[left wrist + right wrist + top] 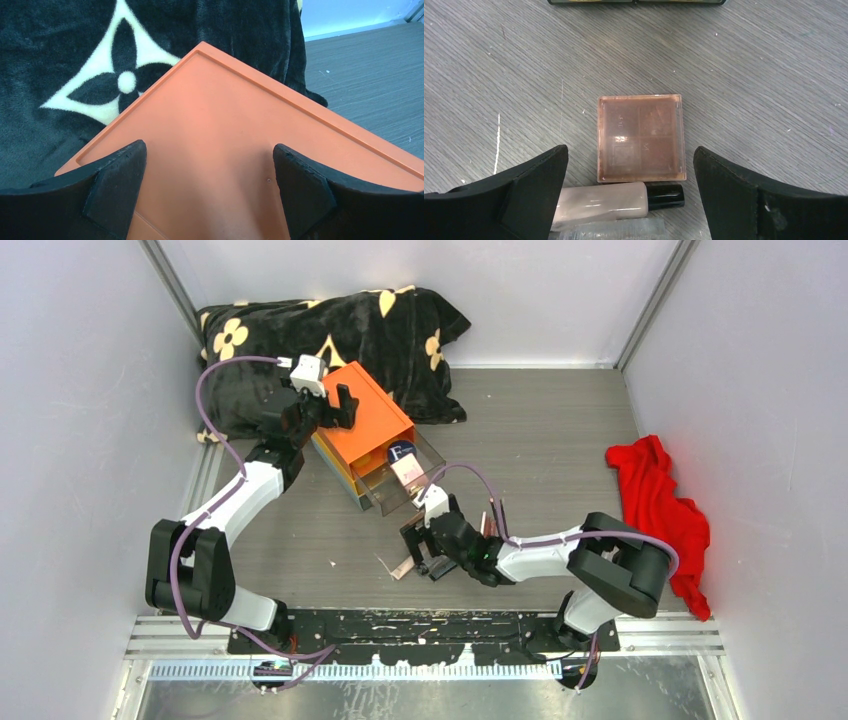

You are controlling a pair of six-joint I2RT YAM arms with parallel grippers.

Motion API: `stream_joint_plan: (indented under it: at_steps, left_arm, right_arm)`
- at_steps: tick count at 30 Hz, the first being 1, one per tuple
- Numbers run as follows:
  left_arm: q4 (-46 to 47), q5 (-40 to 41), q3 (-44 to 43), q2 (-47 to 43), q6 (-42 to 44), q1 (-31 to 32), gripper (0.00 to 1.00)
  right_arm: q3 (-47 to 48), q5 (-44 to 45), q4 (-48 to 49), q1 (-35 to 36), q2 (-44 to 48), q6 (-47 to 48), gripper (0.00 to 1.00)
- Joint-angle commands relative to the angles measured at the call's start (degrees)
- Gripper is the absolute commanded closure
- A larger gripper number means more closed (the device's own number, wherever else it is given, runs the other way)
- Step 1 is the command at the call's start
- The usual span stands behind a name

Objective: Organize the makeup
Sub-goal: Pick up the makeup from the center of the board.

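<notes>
Pink square compact [640, 138] laid flat on the grey table [749, 75], pinkish tube [604, 205] set just beside one edge, both framed by the wide-spread right gripper [630, 167], left gripper [210, 165] held wide over the orange box [225, 115].

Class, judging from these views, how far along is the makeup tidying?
Done: a round dark compact and a pink compact lie in the orange box's open clear drawer. In hand: nothing gripped; the right gripper is open over a square pink compact; the left gripper is open over the box. Left: that compact, the pinkish tube and several other items, on the table.
</notes>
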State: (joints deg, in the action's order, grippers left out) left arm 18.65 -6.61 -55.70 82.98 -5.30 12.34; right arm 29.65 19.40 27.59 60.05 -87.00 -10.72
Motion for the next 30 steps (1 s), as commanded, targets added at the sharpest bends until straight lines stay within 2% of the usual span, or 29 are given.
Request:
stream_joint_plan:
  at_steps: [1, 18, 20, 23, 29, 30]
  left_arm:
    - [-19.4, 1.96, 4.83, 4.19, -3.5, -0.74, 0.03]
    - [-19.27, 2.13, 5.32, 3.81, -3.4, -0.74, 0.03]
    - [-19.18, 2.18, 5.26, 3.86, -3.47, -0.74, 0.03]
    - [-19.12, 2.13, 5.37, 3.72, -3.46, -0.74, 0.03]
    - [-19.09, 2.21, 5.61, 3.38, -3.46, -0.74, 0.03]
    - [-19.09, 2.22, 5.65, 3.39, -3.42, -0.74, 0.03]
  right_arm:
    - [2.46, -0.13, 1.18, 0.41, -1.89, -0.52, 0.0]
    - [3.4, 3.61, -1.74, 0.87, -5.39, -4.15, 0.0]
    - [3.4, 4.05, -2.2, 0.91, -5.29, -4.38, 0.03]
    - [3.36, 3.45, -2.85, 0.86, -5.36, -3.97, 0.16]
    - [2.79, 2.63, -3.3, 0.9, -4.75, -4.13, 0.56]
    - [2.53, 2.66, -3.33, 0.92, -4.49, -4.13, 0.6]
